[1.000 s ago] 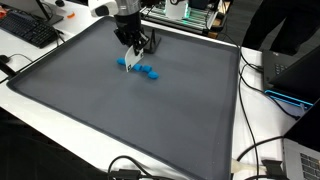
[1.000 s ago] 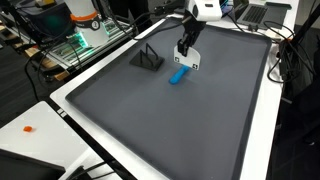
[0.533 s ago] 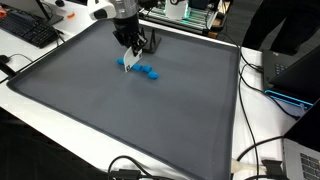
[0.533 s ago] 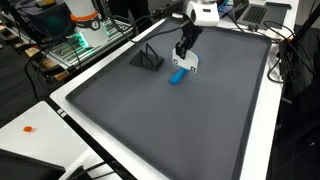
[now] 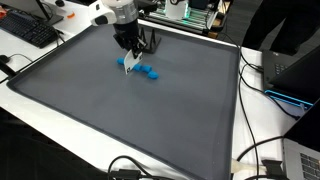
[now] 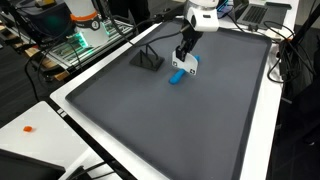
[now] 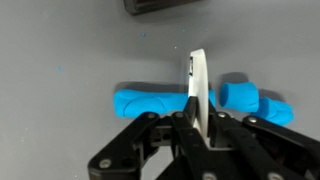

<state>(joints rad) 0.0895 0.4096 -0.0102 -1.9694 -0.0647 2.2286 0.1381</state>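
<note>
The tool pinches a thin white piece edge-on, upright at the row of blue blocks. The blocks lie on the gray surface, near a black stand.

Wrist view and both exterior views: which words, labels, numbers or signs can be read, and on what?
None readable: the thin white flat card between the fingers shows only small black marks, the blue rounded blocks bear no marks, and the black keyboard is too small to read.
</note>
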